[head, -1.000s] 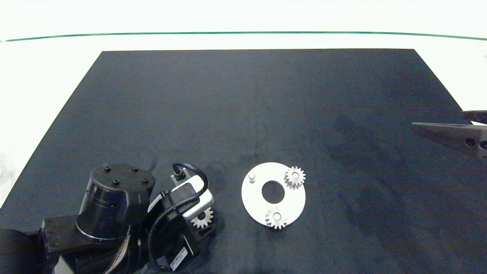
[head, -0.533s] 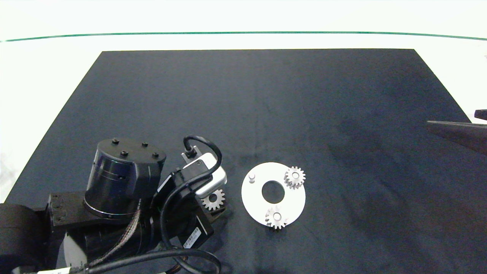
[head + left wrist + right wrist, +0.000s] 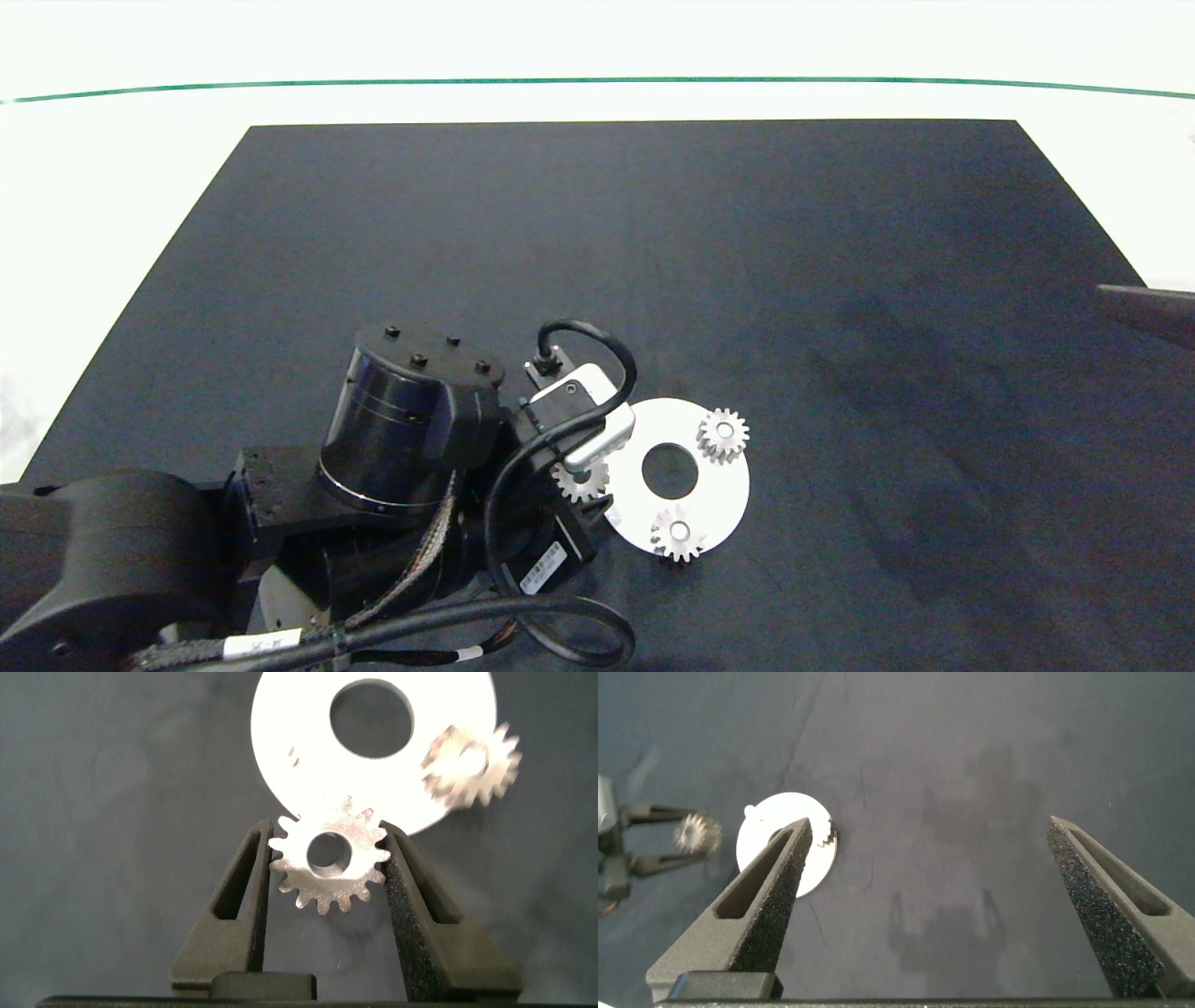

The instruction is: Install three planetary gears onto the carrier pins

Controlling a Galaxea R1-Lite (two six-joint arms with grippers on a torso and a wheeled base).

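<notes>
Third gear (image 3: 329,861): pinched flat between left gripper (image 3: 327,859) fingers, bore vertical. Free pin (image 3: 750,811) just beyond fingertips, on white disc (image 3: 724,490). Right gripper (image 3: 938,873): fingers spread, empty, well apart.

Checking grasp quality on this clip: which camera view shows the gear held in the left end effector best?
The left wrist view: the held gear sits centred between the left end effector's fingers, teeth and bore plain. The head view shows it partly hidden under the wrist camera, at the white disc's edge. The right wrist view shows it small and blurred.
</notes>
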